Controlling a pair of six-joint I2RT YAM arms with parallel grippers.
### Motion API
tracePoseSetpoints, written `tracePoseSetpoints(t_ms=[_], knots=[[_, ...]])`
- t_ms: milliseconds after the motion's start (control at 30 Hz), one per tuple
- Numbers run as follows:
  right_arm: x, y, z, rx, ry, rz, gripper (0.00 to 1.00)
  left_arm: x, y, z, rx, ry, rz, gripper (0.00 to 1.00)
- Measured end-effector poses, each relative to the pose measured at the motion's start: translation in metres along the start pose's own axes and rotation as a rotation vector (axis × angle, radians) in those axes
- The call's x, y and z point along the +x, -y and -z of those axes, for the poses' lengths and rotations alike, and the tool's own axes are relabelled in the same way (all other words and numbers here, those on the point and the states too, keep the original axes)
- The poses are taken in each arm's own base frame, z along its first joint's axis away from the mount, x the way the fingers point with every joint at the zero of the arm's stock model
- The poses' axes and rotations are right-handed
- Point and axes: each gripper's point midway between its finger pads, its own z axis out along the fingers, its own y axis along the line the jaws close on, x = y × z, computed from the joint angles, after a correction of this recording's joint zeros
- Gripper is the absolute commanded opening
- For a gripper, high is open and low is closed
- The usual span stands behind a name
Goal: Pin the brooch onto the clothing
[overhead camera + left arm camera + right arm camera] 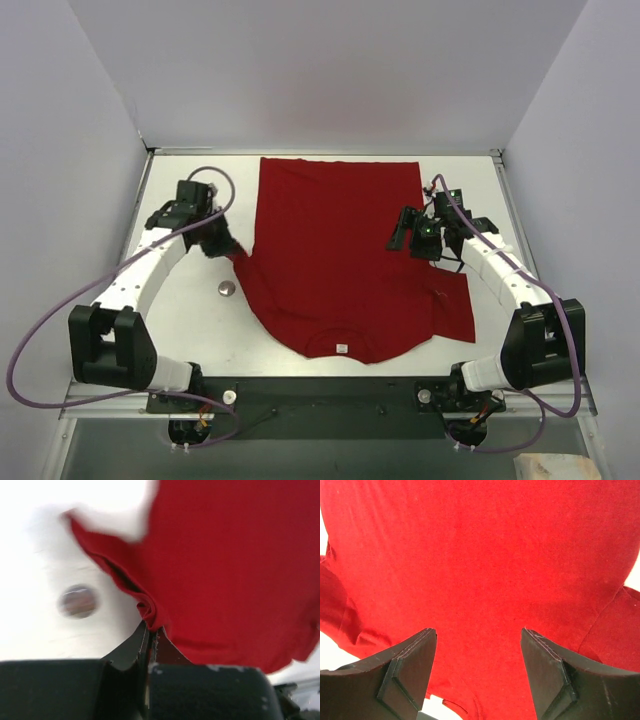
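The clothing (330, 240) is a red T-shirt lying flat on the white table, with its collar and small white label (341, 349) toward the near edge. My left gripper (230, 250) is at the shirt's left sleeve, shut on a bunched fold of the red fabric (150, 611); its tips (149, 626) meet there. The brooch (227, 289), a small round metallic disc, lies on the table just left of the shirt and shows blurred in the left wrist view (77, 601). My right gripper (403, 233) hangs open over the shirt's right side (480, 555), its jaws (479, 632) holding nothing.
The white table (190, 330) is boxed in by pale walls on the left, back and right. Purple cables (40, 330) loop off both arms. The shirt's right sleeve (455, 310) lies spread near the right arm.
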Motion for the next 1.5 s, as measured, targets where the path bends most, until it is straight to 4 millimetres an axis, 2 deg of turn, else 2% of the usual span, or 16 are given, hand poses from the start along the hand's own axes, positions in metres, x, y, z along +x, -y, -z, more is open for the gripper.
tracePoseSetpoints(t_ms=[100, 200, 267, 300, 400, 433, 500, 600, 667, 733, 800, 900, 1033, 1200, 1300, 1500], knots=[[0.000, 0.000, 0.000, -0.002, 0.000, 0.000, 0.69, 0.003, 0.071, 0.011, 0.149, 0.030, -0.119, 0.00], [0.000, 0.000, 0.000, -0.002, -0.001, 0.000, 0.69, 0.025, 0.129, 0.008, 0.267, -0.003, -0.212, 0.03], [0.000, 0.000, 0.000, -0.002, -0.002, -0.001, 0.69, 0.043, 0.155, -0.002, 0.307, -0.047, -0.253, 0.19], [0.001, 0.000, 0.000, -0.002, -0.002, -0.001, 0.69, 0.054, 0.165, -0.008, 0.317, -0.075, -0.272, 0.31], [0.001, 0.000, 0.000, -0.001, -0.003, -0.001, 0.69, 0.080, 0.176, -0.030, 0.309, -0.149, -0.311, 0.45], [0.001, 0.000, -0.001, -0.001, -0.004, -0.001, 0.69, 0.085, 0.175, -0.035, 0.297, -0.167, -0.315, 0.57], [0.002, 0.001, -0.001, 0.000, -0.007, -0.002, 0.69, 0.086, 0.172, -0.038, 0.283, -0.175, -0.317, 0.62], [0.003, 0.001, -0.002, 0.001, -0.011, -0.003, 0.69, 0.075, 0.167, -0.034, 0.273, -0.139, -0.308, 0.65], [0.004, 0.001, -0.003, 0.000, -0.015, -0.003, 0.69, 0.062, 0.157, -0.027, 0.266, -0.099, -0.283, 0.65], [0.005, 0.001, -0.004, -0.002, -0.021, -0.002, 0.69, 0.053, 0.137, -0.020, 0.237, -0.070, -0.253, 0.65], [0.007, 0.000, -0.006, -0.004, -0.030, 0.002, 0.69, 0.033, 0.106, -0.016, 0.165, -0.022, -0.201, 0.65], [0.012, 0.000, -0.010, -0.001, -0.051, 0.004, 0.69, 0.018, 0.059, -0.016, 0.007, 0.003, -0.156, 0.66], [0.019, -0.002, -0.017, -0.002, -0.081, 0.012, 0.69, 0.027, 0.012, -0.025, -0.178, -0.072, -0.151, 0.68], [0.024, -0.005, -0.020, -0.007, -0.100, 0.021, 0.69, 0.050, -0.026, -0.044, -0.301, -0.200, -0.145, 0.71], [0.025, -0.006, -0.020, -0.009, -0.102, 0.024, 0.69, 0.059, -0.039, -0.049, -0.352, -0.246, -0.147, 0.72], [0.025, -0.007, -0.020, -0.011, -0.102, 0.028, 0.69, 0.059, -0.049, -0.054, -0.384, -0.265, -0.154, 0.73]])
